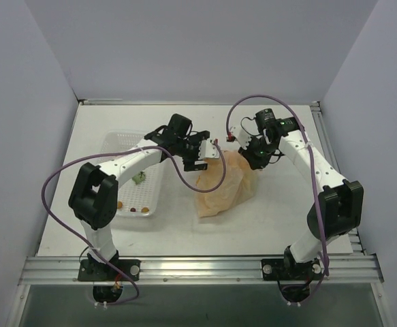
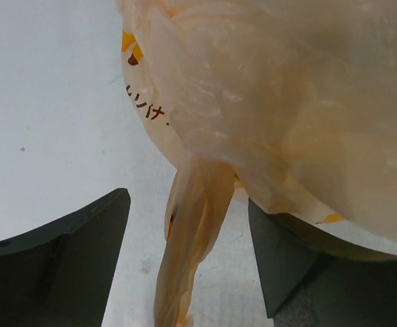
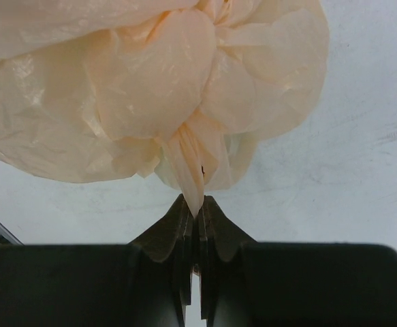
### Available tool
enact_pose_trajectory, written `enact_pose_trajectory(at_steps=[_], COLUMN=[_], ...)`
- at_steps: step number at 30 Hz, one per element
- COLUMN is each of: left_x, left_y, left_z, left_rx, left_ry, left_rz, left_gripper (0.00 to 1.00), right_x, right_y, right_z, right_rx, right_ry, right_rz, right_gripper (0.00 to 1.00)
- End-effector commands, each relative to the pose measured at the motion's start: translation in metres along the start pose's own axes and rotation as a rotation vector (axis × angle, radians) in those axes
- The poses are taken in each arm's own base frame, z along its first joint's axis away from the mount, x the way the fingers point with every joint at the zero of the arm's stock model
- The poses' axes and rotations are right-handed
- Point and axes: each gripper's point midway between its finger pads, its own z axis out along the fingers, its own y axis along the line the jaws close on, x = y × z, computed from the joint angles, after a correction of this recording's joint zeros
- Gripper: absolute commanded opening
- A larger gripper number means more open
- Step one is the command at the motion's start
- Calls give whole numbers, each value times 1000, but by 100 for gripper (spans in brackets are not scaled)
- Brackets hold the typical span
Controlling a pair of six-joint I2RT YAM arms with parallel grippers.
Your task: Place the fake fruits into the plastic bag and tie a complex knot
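The peach-orange plastic bag lies bulging in the middle of the table. The fake fruits are hidden from both wrist views. My left gripper hovers at the bag's upper left edge. In the left wrist view its jaws stand wide open, and a twisted handle strand of the bag hangs between the fingers without touching them. My right gripper sits at the bag's upper right edge. In the right wrist view this gripper is shut on another twisted handle of the bag.
A white mesh tray lies on the left under the left arm, holding a small green leafy piece and a few tiny brown bits. Purple cables loop above both arms. Walls close off the table's left, right and far sides.
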Motion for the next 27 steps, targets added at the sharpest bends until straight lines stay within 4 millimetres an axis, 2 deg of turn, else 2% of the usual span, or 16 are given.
enact_pose_trajectory(at_steps=[1, 4, 5, 6, 7, 10, 13, 17, 21, 22, 25, 27], left_x=[-1, 4, 5, 6, 7, 8, 14, 30, 67, 69, 87, 95], left_y=[22, 30, 33, 35, 39, 39, 40, 46, 56, 58, 55, 51], left_z=[13, 13, 12, 11, 5, -5, -19, -44, -77, -86, -102, -105], left_rx=[-92, -123, -135, -143, -160, -180, -207, -247, -315, -335, -356, -355], left_ry=[14, 45, 51, 53, 57, 65, 87, 100, 135, 135, 153, 166], left_rz=[77, 55, 49, 35, 26, 11, -13, -137, -263, -274, -315, -329], left_gripper=[79, 57, 43, 34, 20, 2, 0, 0, 0, 0, 0, 0], right_x=[-2, -3, -3, -2, 1, 6, 12, 28, 69, 81, 116, 132], right_y=[4, 3, 3, 3, 1, -5, -17, -33, -50, -51, -54, -57], right_z=[0, -1, -1, 0, 0, -1, -7, -22, -35, -36, -39, -40], right_rx=[-15, -12, -11, -9, 4, 39, 95, 153, 202, 205, 207, 210], right_ry=[4, -6, -5, -3, 10, 32, 41, 45, 99, 121, 169, 188], right_rz=[4, 3, -1, -1, -8, -16, -5, 25, 79, 76, 100, 116], right_gripper=[0, 0, 0, 0, 0, 0, 0, 0, 0, 0, 0, 0])
